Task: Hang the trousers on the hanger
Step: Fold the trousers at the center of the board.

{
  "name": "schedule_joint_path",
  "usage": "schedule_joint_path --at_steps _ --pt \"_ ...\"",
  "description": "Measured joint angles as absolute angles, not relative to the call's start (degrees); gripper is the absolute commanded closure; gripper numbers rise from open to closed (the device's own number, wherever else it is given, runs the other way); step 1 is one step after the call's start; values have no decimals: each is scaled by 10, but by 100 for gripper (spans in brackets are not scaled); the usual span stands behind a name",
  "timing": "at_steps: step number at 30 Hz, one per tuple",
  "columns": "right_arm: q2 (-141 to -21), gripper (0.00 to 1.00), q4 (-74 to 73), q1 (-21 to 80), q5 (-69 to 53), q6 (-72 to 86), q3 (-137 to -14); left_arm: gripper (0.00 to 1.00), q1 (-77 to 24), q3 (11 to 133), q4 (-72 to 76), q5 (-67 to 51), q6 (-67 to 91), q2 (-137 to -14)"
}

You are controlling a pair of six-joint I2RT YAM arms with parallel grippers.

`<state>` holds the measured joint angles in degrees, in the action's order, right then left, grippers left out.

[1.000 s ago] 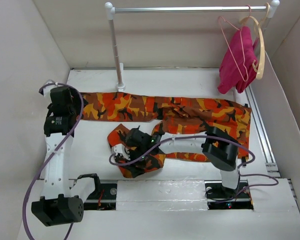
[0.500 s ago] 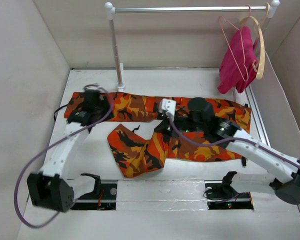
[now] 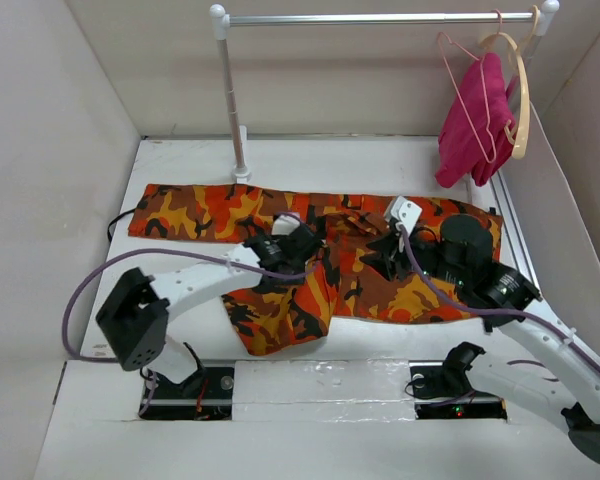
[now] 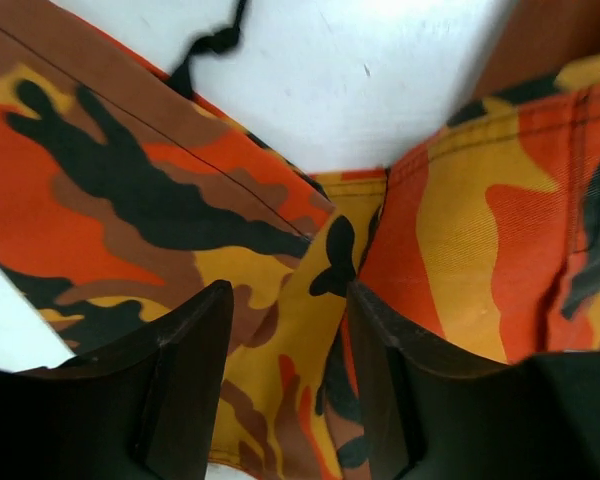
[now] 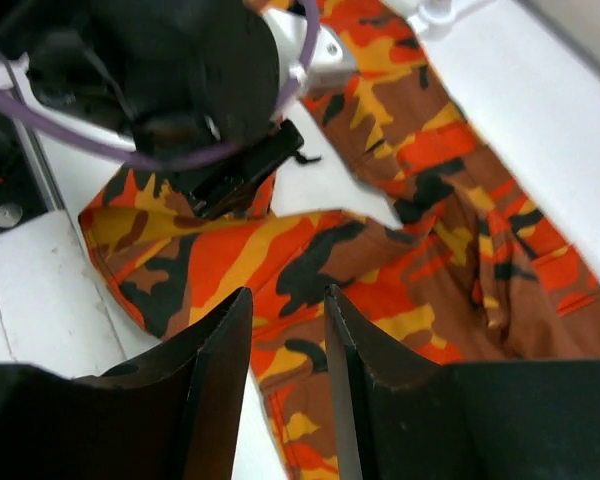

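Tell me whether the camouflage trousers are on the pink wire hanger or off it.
Off. The trousers lie spread on the table, one leg folded back; the hanger hangs on the rail, away from them.

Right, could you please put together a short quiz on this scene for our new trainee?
1. True or false: the trousers already hang on the hanger.
2. Where is the hanger? A under the trousers; B hooked on the rail; C threaded through a trouser leg.
3. Fill in: the left tool, above the trousers, has its jaws ___.
Key: 1 false; 2 B; 3 open.
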<state>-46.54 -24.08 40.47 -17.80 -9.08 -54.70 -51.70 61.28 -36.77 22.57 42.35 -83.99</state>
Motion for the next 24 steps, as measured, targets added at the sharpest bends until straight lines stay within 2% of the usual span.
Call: schedule_joint_path --at_steps 7,19,20,21,24 --pt "-453 60 -258 382 -219 -87 -498 62 -535 613 -358 238 468 -926" --pt "-417 60 -279 382 -242 -77 -477 55 -513 599 -273 228 469 -979" --pt "-418 61 -278 382 -243 -76 -475 57 -517 599 -269 227 467 -986" --pt "-418 61 -278 382 -245 -75 -473 68 -521 599 -266 227 465 -994" --pt "-425 61 -278 385 -246 -72 -469 91 -530 606 -264 233 466 -999"
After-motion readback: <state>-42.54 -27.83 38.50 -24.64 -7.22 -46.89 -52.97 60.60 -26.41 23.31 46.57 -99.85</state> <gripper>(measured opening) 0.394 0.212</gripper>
